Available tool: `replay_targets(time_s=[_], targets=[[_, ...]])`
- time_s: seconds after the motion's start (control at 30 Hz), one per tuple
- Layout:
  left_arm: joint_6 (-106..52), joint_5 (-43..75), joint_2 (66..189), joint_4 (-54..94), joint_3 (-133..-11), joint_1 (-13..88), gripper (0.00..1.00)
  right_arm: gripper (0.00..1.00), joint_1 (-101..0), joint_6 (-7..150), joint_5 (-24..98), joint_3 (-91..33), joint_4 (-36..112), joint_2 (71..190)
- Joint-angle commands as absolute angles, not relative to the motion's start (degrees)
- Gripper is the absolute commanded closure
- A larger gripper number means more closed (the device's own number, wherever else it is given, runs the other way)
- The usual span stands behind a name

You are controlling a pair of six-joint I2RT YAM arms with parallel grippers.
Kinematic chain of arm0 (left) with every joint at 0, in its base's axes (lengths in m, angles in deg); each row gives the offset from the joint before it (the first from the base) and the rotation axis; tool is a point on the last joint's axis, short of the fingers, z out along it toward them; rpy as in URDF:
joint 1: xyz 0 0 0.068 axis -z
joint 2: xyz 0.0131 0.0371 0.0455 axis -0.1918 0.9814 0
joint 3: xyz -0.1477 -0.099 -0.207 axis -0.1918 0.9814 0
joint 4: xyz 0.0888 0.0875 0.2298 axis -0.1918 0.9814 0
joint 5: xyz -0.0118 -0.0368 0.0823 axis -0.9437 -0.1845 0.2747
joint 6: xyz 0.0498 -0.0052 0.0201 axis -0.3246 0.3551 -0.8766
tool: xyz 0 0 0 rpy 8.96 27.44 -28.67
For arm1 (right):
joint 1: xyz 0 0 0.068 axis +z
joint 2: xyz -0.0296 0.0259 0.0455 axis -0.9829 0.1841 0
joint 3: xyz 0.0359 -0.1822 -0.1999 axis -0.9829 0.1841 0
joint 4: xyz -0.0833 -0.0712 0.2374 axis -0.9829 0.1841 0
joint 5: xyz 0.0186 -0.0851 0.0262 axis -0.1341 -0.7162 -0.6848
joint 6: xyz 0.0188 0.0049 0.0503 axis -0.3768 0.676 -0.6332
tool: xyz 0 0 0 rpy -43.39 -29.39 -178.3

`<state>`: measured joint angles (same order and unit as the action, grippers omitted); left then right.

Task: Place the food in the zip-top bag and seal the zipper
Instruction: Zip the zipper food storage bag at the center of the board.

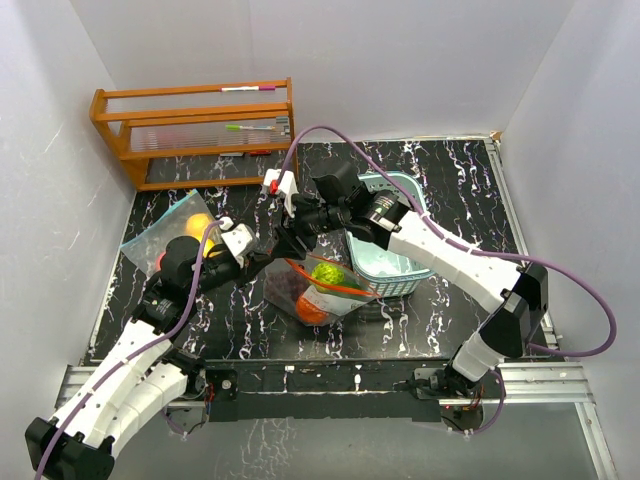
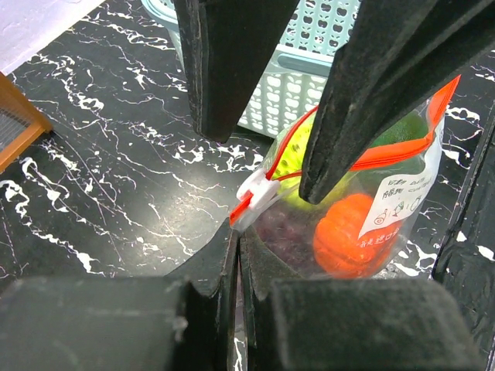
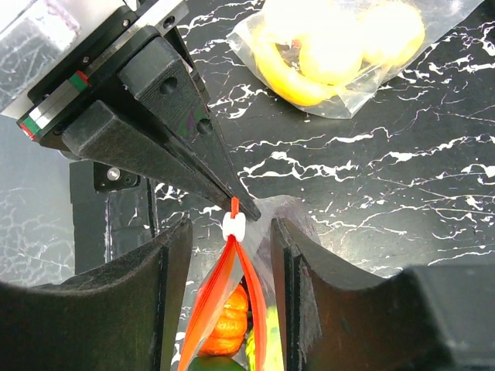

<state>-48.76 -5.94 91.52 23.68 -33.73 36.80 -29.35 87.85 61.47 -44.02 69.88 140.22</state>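
A: On the worktop's left, yellow fruits in a clear bag. Left claw?
B: Clamped on zip-top bag's corner; orange-red fruit, bumpy green fruit inside. Right claw apart, straddling white slider. Teal basket right of it

Left arm and right arm were white-shelled, with black joints and black bases. A purple cable ran along each. Left tool and right tool had matte black wedge fingers. The left tool's body bore a red-green stripe and round screw recesses.
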Motion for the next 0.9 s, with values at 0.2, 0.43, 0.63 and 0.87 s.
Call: replay_targets(time_s=[0.2, 0.43, 0.63, 0.87], targets=[[-49.3, -5.4, 90.2, 23.9, -35.4, 37.3, 1.0, 0.53, -28.7, 86.6, 63.3, -44.6, 66.6, 141.8], [-49.2, -5.2, 90.0, 23.9, -35.3, 37.3, 1.0, 0.6, -28.6, 85.7, 61.6, -44.0, 65.8, 141.8], [-49.2, -4.9, 89.9, 24.1, -35.5, 37.4, 1.0, 0.75, -28.6, 85.2, 62.5, -44.5, 67.4, 143.4], [-49.1, -4.8, 89.7, 24.0, -35.5, 37.4, 1.0, 0.89, -28.6, 84.9, 61.3, -44.2, 69.4, 143.5]])
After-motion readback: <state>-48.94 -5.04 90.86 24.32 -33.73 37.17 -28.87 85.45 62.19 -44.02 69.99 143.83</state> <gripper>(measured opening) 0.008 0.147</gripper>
